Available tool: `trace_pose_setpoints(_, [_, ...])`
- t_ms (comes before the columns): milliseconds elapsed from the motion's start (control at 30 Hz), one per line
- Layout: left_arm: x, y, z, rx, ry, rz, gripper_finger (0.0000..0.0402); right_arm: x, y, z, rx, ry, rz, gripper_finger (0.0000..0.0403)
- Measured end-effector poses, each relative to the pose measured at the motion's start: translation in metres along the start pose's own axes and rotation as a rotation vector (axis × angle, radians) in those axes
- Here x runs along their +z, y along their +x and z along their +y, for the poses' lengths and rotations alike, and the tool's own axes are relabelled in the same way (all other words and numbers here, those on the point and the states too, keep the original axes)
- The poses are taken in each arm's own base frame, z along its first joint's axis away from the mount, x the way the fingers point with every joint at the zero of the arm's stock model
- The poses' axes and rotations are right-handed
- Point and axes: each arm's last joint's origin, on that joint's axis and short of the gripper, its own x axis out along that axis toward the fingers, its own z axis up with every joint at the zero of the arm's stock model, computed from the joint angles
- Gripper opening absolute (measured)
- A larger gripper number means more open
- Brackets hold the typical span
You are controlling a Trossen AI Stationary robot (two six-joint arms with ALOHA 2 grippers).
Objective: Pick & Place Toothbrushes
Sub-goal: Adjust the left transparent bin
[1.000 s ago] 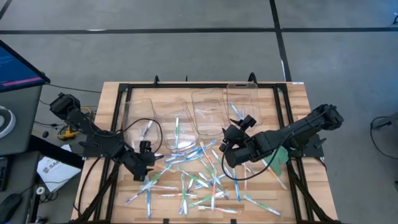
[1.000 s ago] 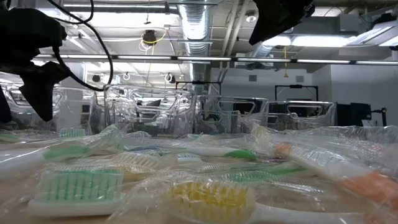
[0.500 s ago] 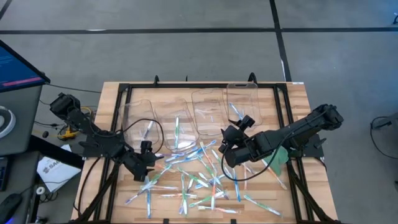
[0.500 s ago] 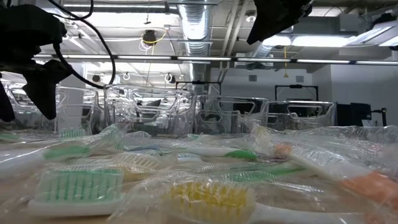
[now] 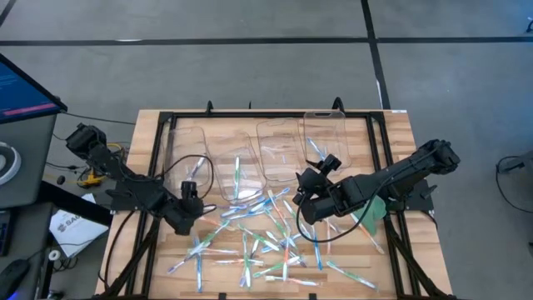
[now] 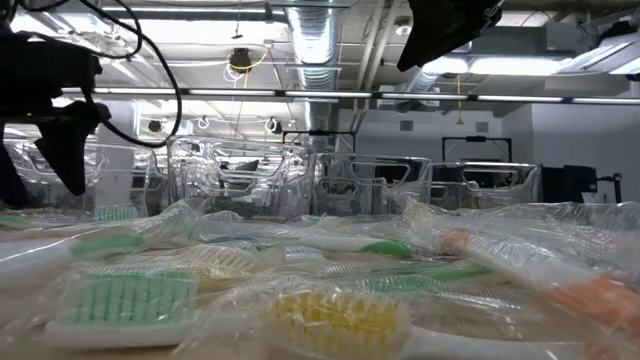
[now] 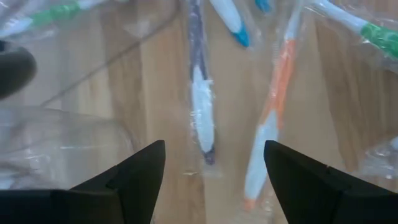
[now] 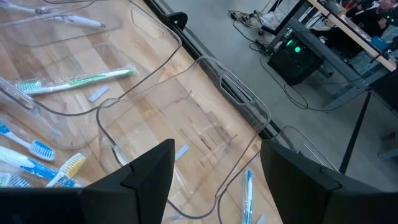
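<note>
Many wrapped toothbrushes (image 5: pixel 258 237) lie scattered flat on the wooden table, with green, blue, orange and purple accents. My left gripper (image 5: pixel 188 194) hovers open at the pile's left edge, near the leftmost clear bin (image 5: pixel 186 158). In the left wrist view its fingers (image 7: pixel 214 171) stand above a purple-and-white toothbrush (image 7: pixel 200 106) and an orange one (image 7: pixel 273 115), touching neither. My right gripper (image 5: pixel 306 187) hangs open above the pile's far right side; in its wrist view (image 8: pixel 214 171) it holds nothing. In the low view my left gripper (image 6: pixel 55 140) hangs clear of the table.
Several clear bins (image 5: pixel 279 150) stand in a row along the far side. Some hold toothbrushes: a green one (image 8: pixel 81 79) and a blue one (image 8: pixel 248 186). A flat green leaf-shaped piece (image 5: pixel 372 208) lies under the right arm. A black frame (image 5: pixel 158 167) borders the table.
My left gripper has moved a little toward the table's far edge and left, nearer the leftmost clear bin, and stays open. The right arm and the toothbrushes have kept still.
</note>
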Motion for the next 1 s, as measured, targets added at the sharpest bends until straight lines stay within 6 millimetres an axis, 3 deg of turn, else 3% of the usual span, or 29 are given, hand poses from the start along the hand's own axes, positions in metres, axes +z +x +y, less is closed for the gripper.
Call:
trace_pose_setpoints(433, [0.001, -0.022, 0.034, 0.044, -0.226, -0.153, 0.0269, 0.000, 0.000, 0.000, 0.000, 0.001, 0.000, 0.0232])
trace_pose_setpoints(1000, [-0.002, -0.015, 0.065, 0.263, -0.459, -0.095, 0.0269, 0.000, 0.000, 0.000, 0.001, 0.002, 0.000, 0.0232])
